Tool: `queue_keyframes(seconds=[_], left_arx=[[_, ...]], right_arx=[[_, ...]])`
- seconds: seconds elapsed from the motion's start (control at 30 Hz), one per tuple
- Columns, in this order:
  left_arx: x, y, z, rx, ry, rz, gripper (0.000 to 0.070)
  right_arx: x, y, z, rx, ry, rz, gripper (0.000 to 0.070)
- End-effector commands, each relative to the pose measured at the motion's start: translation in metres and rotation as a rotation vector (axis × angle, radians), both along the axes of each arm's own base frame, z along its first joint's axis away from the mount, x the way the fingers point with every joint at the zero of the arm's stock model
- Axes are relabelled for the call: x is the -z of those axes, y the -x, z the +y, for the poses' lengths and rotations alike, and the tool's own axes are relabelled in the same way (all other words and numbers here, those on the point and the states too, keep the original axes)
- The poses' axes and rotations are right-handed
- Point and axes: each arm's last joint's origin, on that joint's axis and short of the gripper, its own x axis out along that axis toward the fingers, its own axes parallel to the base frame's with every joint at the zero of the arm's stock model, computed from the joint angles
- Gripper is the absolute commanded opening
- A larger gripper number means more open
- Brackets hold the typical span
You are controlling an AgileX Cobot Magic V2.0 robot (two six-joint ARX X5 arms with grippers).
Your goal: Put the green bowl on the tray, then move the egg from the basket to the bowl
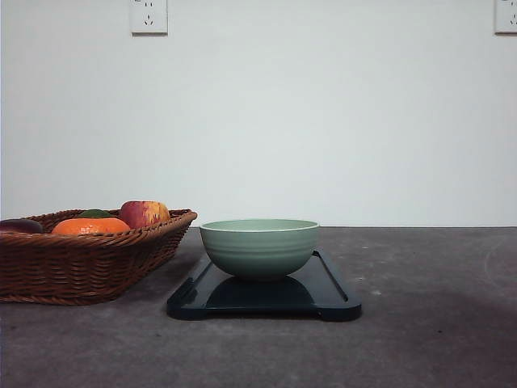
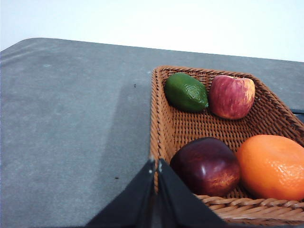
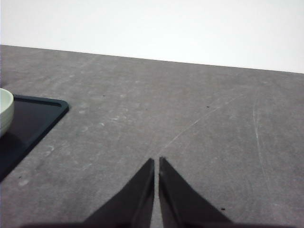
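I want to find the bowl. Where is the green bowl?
In the front view, the green bowl sits on the tray, middle of the table, just right of the basket.

Soft even light; faint shadows

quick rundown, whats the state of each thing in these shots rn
green bowl: upright, sitting on the tray, inside not visible
tray: flat on the table, bowl on it
basket: on the table beside the tray, holds a lime, red apple, dark red fruit and an orange; no egg visible
left gripper: shut, empty, at the basket rim
right gripper: shut, empty, over bare table
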Motion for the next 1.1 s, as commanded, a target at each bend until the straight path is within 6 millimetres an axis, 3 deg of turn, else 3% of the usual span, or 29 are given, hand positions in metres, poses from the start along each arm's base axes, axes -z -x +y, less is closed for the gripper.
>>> queue_keyframes(seconds=[0.0,1.07], left_arx=[[0.0068,-0.0008,0.0002,-0.002,-0.010,0.022,0.0000],[0.0068,-0.0008,0.0002,-0.002,-0.010,0.022,0.0000]], right_arx=[[0.0004,-0.0003,0.0002,0.000,-0.011,-0.007,0.0007],[0.0004,-0.0003,0.0002,0.000,-0.011,-0.007,0.0007]])
